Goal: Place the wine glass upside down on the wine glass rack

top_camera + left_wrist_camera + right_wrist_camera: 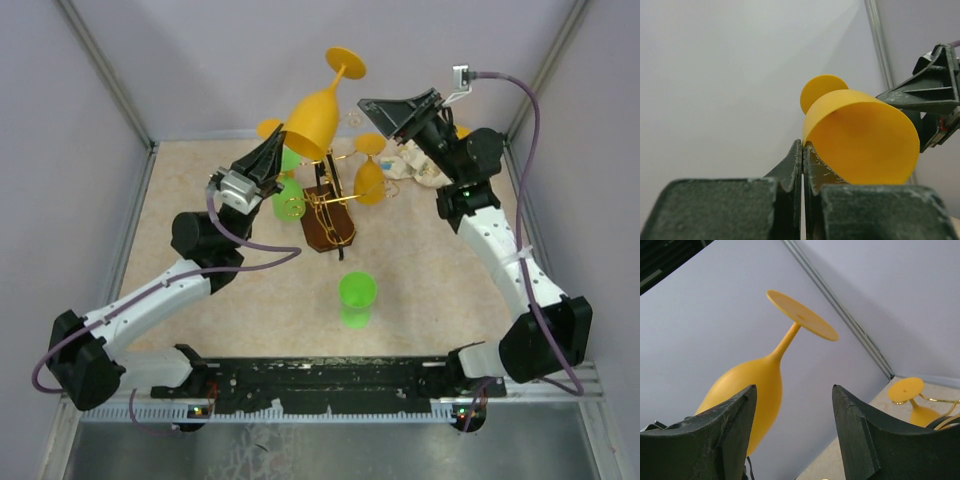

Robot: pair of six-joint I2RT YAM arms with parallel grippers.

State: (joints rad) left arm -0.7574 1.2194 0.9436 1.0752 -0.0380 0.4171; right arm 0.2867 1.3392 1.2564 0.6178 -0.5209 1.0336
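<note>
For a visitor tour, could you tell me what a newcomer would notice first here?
The big orange wine glass, held upside down above the wine glass rack, its rim pinched by the left gripper. Then the right gripper, open and facing it, and a lone green glass on the table in front of the rack.

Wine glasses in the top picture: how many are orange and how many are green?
Orange wine glasses: 3, the held wine glass, a hanging one, a half-hidden one.
Green wine glasses: 2, a near one, a far one.
Total: 5. An orange scrap at the far right is too hidden to count.
</note>
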